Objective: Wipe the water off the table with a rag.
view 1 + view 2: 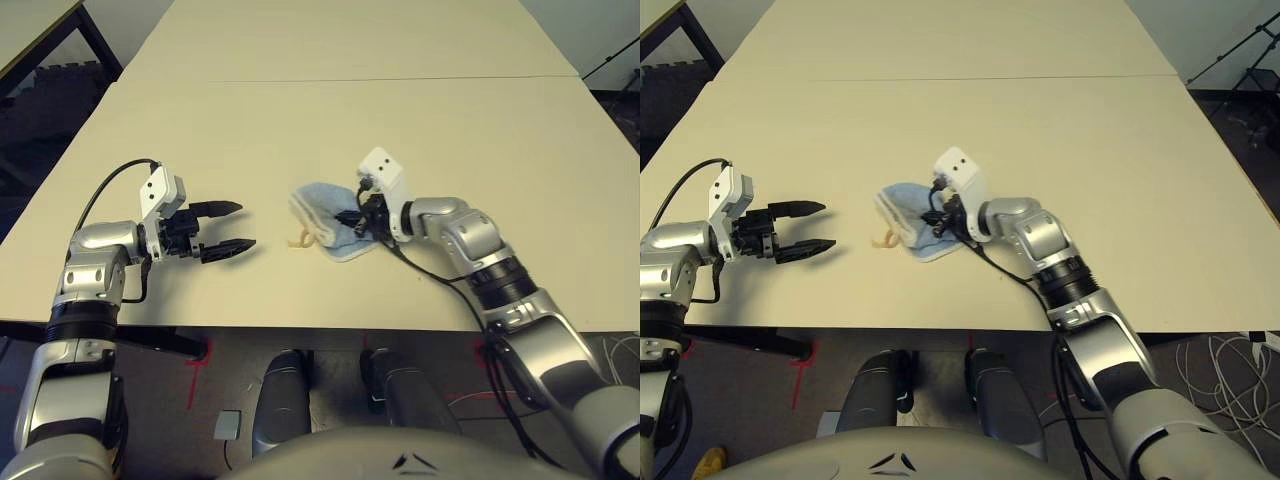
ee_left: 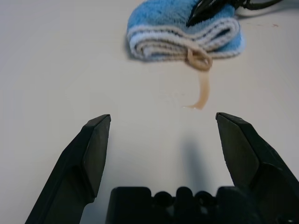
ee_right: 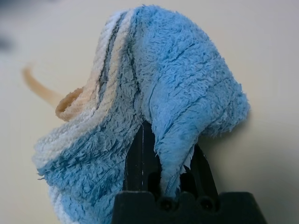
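While the right gripper (image 1: 358, 217) pinches a fold of the rag (image 1: 325, 220), the cloth lies bunched on the table (image 1: 330, 120) — a brownish water (image 2: 202, 95) smear trails from its hem toward the left gripper (image 1: 232, 228), fingers spread, empty. Risk: the bunched rag may drag the streak rather than absorb it.

One blue rag (image 1: 325, 222) pinched in the right claw (image 1: 358, 218), one brownish water smear (image 2: 202, 93) just beside it, two claws, one table (image 1: 330, 120).
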### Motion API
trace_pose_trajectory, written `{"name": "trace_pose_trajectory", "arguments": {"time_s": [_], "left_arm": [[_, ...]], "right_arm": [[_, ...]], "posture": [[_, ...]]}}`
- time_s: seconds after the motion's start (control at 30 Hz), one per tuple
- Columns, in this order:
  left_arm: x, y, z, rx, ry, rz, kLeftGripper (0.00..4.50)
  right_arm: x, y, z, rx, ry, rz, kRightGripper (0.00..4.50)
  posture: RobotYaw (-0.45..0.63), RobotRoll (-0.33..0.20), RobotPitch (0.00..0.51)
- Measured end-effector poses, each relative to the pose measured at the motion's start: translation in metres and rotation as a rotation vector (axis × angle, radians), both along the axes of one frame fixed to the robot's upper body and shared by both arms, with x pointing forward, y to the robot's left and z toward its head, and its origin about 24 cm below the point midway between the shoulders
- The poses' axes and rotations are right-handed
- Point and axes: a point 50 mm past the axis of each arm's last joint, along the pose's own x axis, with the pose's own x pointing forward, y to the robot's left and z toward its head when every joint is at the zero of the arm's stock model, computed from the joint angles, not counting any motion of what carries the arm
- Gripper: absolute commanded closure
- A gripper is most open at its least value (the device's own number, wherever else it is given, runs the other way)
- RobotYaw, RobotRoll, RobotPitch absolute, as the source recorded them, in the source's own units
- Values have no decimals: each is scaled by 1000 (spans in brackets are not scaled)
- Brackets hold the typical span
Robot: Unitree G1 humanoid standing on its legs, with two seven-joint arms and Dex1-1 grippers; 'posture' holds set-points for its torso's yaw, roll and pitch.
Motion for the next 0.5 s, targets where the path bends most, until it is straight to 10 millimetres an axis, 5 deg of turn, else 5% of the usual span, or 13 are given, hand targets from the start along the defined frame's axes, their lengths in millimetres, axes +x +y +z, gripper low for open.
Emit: {"name": "trace_pose_trajectory", "arguments": {"time_s": [0.23,0.5], "left_arm": [[6,0,1,8,-2,-9,0],[16,-12,0,-12,-11,-42,0]], "right_arm": [[-7,-86,13,-109,3,-192,4448],[-13,-89,48,160,59,-202,4448]], "posture": [[-233,0,132],[-258,0,128]]}}
